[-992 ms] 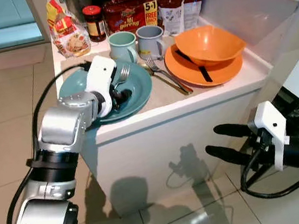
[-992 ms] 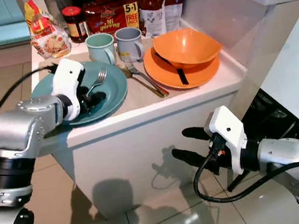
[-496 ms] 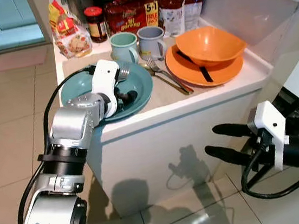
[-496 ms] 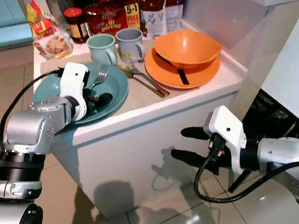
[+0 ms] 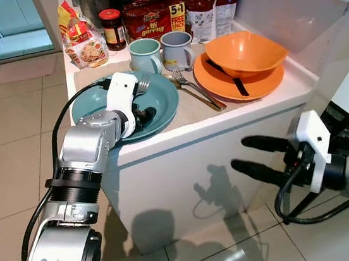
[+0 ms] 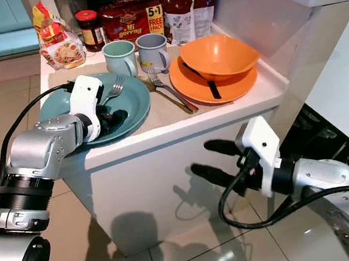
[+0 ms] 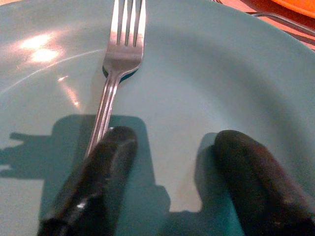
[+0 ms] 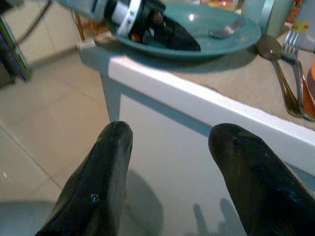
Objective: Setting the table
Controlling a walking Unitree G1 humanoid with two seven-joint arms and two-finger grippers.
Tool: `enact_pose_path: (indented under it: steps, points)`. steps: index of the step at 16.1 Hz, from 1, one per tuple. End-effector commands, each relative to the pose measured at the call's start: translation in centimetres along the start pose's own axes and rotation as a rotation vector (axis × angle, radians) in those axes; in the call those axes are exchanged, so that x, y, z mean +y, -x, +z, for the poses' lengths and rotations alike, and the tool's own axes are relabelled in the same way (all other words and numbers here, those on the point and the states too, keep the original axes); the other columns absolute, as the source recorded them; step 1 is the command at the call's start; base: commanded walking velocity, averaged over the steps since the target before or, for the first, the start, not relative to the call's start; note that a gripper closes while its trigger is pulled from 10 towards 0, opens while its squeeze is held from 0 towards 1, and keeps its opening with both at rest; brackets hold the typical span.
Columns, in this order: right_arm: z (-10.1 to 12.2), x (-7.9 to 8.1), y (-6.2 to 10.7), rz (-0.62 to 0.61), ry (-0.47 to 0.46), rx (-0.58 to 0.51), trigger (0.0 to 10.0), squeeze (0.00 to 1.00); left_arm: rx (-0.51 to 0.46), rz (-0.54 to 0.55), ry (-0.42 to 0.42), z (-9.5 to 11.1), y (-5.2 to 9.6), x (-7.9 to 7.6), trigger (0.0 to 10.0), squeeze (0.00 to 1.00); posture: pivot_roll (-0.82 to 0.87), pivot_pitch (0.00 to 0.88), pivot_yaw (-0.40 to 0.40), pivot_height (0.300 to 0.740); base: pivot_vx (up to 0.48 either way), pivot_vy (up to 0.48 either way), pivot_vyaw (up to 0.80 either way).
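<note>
Left claw (image 7: 167,162) rests spread open inside the teal plate (image 5: 165,103), one finger against the fork (image 7: 118,64) lying there ungripped, right claw (image 5: 257,155) hangs open in front of the counter (image 5: 224,121), so setting looks barely begun.

A white counter (image 5: 224,121) carries a teal plate (image 5: 165,103), orange plate (image 5: 264,84) and mugs (image 5: 161,50).

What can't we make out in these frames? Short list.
- Fork handle end: left wrist view, hidden behind a finger of the left end effector.
- Black utensil on the orange plate: eye views, its upper part is covered by the orange bowl, so its type is unclear.
- Snack packets at the back: tops cut off by the frame edge.
- Jar label: too small to read.
</note>
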State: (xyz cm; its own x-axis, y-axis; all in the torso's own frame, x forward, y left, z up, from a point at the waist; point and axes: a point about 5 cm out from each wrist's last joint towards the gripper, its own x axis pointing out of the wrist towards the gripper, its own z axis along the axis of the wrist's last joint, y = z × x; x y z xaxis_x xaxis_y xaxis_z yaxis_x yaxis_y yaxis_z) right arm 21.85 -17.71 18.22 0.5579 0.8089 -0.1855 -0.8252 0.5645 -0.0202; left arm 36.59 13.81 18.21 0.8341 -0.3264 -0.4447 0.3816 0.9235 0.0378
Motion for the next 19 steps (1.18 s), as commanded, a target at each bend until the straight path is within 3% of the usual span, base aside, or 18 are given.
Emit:
enact_pose_path:
  steps: [1,13,19]
  points:
    - [0.06,-0.45,0.35,-0.031,-0.009,-0.022,10.0,0.0,0.011,-0.016,-0.013,-0.02,-0.14,-0.22,0.0,0.0,0.05,0.0,0.005,0.74,0.0,0.0,0.0]
    - [-0.16,-0.6,0.37,-0.033,-0.017,-0.016,10.0,0.0,0.02,-0.041,-0.027,-0.29,-0.08,-0.44,0.0,0.0,0.05,0.001,0.004,0.74,0.0,0.0,0.0]
    - [-0.18,-0.84,0.42,-0.045,-0.014,-0.017,10.0,0.0,-0.037,0.01,-0.034,0.32,0.25,0.23,0.0,0.0,0.05,0.01,-0.002,0.74,0.0,0.0,0.0]
